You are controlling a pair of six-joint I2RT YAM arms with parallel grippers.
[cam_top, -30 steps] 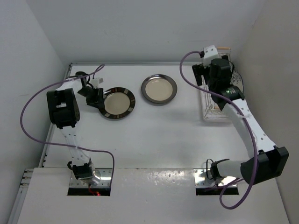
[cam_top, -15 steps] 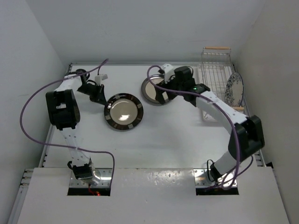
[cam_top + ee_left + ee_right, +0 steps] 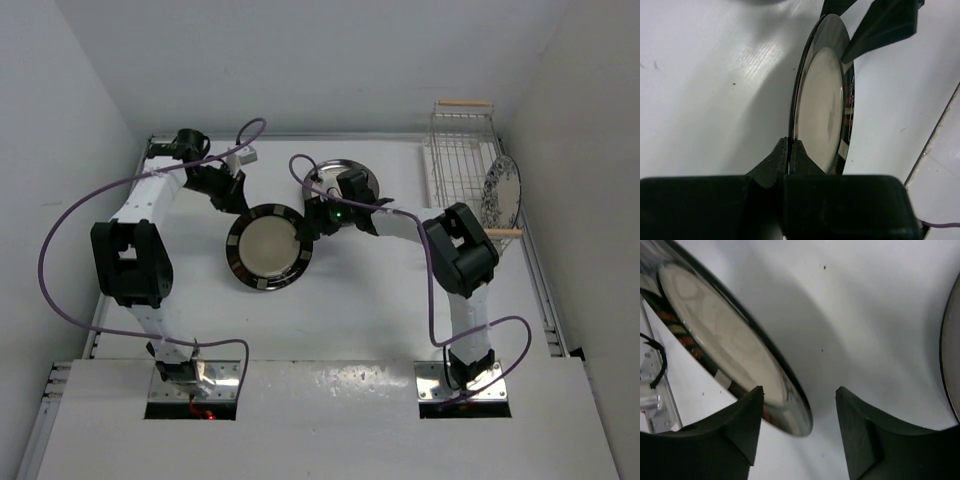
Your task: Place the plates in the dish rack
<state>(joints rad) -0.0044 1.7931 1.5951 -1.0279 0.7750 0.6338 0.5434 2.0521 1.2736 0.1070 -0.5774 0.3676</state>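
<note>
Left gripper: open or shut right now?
Shut: the left gripper pinches the near rim of the striped-rim plate, jaws pressed together in the wrist view.

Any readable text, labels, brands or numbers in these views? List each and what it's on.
None: no text can be read in any view.
Striped plate, plain plate, floral plate, rack: patterns or bare wire only, no lettering.
Right arm: a green light, no characters on it.
</note>
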